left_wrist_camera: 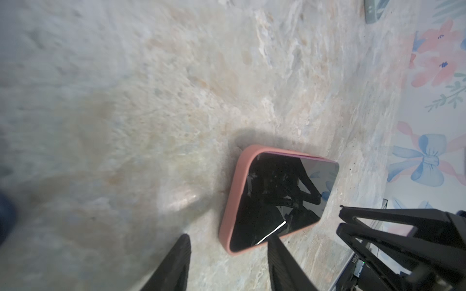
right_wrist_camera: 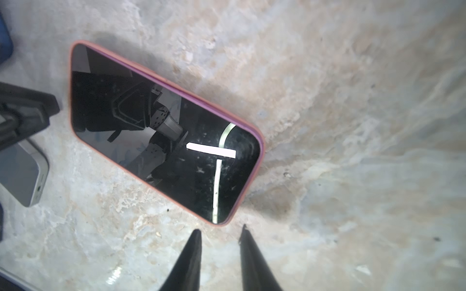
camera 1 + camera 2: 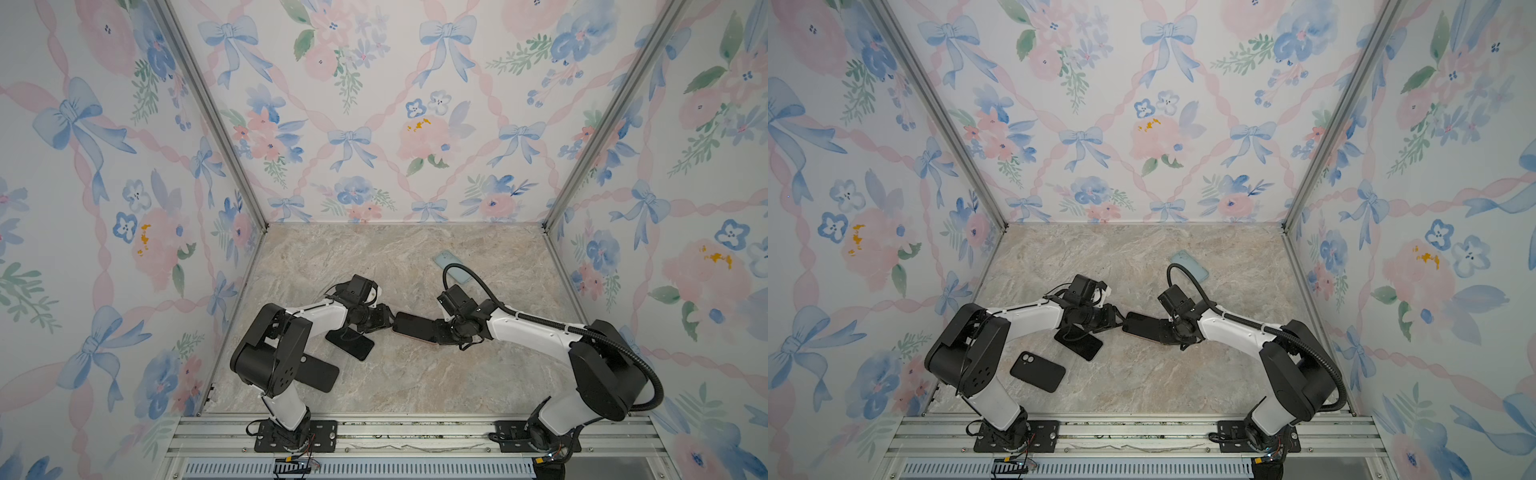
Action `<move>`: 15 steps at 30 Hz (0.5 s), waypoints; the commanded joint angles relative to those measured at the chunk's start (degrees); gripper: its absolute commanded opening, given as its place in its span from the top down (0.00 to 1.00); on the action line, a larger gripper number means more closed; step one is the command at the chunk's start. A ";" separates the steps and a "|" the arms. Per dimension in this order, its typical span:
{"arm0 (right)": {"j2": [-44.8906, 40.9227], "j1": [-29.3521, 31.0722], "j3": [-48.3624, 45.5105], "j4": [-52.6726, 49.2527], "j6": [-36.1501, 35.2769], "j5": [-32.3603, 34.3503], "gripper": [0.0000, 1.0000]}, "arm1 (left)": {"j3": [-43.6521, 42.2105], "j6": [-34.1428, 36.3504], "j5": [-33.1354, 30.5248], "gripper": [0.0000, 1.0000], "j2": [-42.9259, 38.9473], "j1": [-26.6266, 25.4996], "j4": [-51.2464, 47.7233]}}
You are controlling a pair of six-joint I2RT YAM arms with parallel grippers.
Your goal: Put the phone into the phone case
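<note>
Phone (image 2: 164,131), glossy black, in matte pink case (image 1: 234,196); left tool (image 1: 229,236) wide, right tool (image 2: 221,228) narrow, empty.

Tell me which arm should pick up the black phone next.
Left. The black phone lies close by the left gripper, whose jaws are open and empty. The right gripper stands beyond the phone in the pink case, farther off.

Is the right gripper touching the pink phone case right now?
Apart. In the right wrist view, bare marble tabletop shows between the open fingertips of the right gripper and the end of the pink phone case.
</note>
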 commanded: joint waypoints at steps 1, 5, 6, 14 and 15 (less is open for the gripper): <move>-1.85 -0.62 2.47 0.42 -9.37 2.13 0.63 | -1.90 -0.18 -1.60 0.46 -2.77 -0.09 -2.99; 1.09 -2.67 4.78 3.34 -16.97 0.63 0.57 | -2.18 -1.69 0.52 0.46 -3.61 -2.62 -2.83; 2.11 -3.44 5.39 3.90 -18.18 -0.01 0.55 | -2.10 -2.20 0.93 0.46 -3.59 -3.41 -2.65; 9.75 -6.97 8.51 6.15 -22.45 -6.55 0.41 | -2.66 -3.92 2.89 0.45 -1.54 -5.76 0.95; 10.59 -7.15 8.70 6.26 -22.50 -7.39 0.40 | -2.56 -3.86 3.06 0.45 -1.05 -5.75 1.35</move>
